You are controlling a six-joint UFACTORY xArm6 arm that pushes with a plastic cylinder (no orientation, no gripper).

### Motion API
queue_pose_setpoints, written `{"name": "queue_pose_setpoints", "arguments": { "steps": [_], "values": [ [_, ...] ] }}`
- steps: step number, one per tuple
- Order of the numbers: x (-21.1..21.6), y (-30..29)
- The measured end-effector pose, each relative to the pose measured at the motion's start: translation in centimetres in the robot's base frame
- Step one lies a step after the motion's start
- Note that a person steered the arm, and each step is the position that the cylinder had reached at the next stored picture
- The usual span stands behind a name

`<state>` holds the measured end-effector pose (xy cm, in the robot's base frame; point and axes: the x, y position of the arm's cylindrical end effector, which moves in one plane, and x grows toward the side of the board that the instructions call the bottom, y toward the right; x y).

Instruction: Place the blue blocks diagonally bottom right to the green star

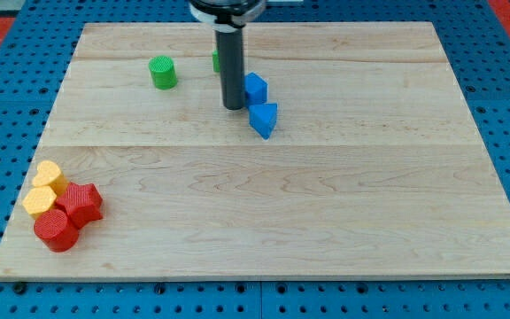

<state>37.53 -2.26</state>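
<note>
Pale wooden board (264,213) on blue pegboard. Rod, no fingers; my tip (234,107) touches blue cube (255,88), blue triangular block (263,119) just below-right. Green star (216,60) half-hidden behind rod. Risk: off-centre push splits blues.

Wooden board (343,204) on blue pegboard. Tip (234,107) near view's top centre, just left of blue cube (255,88), up-left of blue triangular block (264,119). Green block (217,60) mostly hidden behind rod. Green cylinder (162,72) further left. Bottom-left cluster: two yellow blocks (44,188), red star-like block (81,203), red cylinder (57,229).
</note>
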Motion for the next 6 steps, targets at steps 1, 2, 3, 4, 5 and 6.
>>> {"name": "queue_pose_setpoints", "arguments": {
  "steps": [1, 2, 3, 4, 5, 6],
  "values": [
    [0.8, 3.5],
    [4.4, 7.8],
    [3.8, 2.0],
    [5.0, -0.8],
    [8.0, 2.7],
    [6.1, 7.4]
  ]
}}
